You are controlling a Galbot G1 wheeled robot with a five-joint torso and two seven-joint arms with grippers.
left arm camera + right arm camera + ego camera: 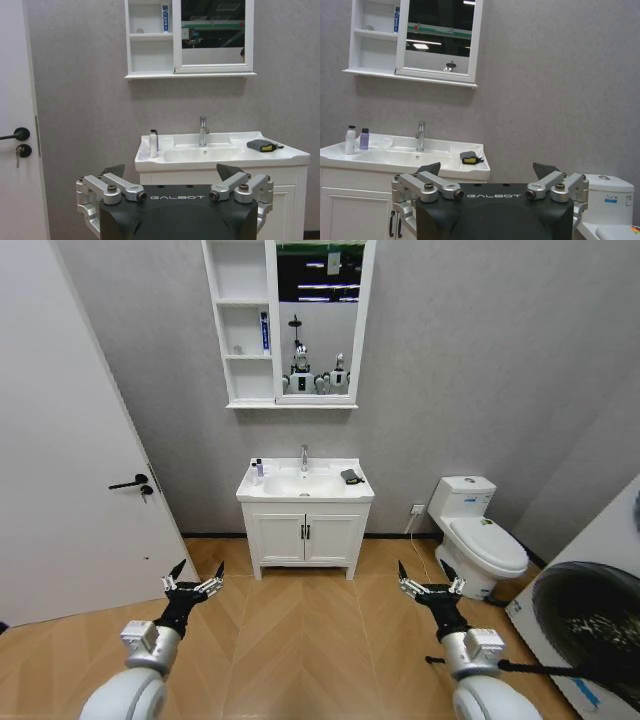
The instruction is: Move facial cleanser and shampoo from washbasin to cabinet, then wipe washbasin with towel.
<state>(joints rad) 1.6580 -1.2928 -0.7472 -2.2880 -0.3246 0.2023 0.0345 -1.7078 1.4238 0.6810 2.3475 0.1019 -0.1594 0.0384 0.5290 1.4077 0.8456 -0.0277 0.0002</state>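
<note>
Bathroom scene, seen from the robot's head: both arms are hanging low over the herringbone wood floor [300, 640], well short of the washbasin [305, 485], which is sitting against the grey wall on a white two-door vanity [304, 537]. The left gripper [193, 583] is pointing forward at the left, its jaws spread wide and holding nothing. The right gripper [430, 582] is mirroring it at the right, jaws likewise wide and empty.

On the washbasin's back left corner, two small bottles [258, 470] are standing upright close together; from the right wrist view they are showing as a white bottle with a dark cap [351, 140] and, just beside it, a purple-tinted one [364, 139]. The chrome tap [305, 457] is rising at the back centre of the bowl. The towel [351, 477], dark with a touch of yellow at one edge, is lying on the washbasin's right rim, well apart from the bottles.

Above, the cabinet [243, 330] is hanging on the wall, its open shelves at the left and the framed mirror [319, 320] at the right. A blue-and-white tube [265, 330] is standing upright on the middle shelf, against the side nearest the mirror. A white toilet [477, 535] is standing to the right of the vanity, and a white door with a black handle [133, 483] is flanking the scene at the left.
</note>
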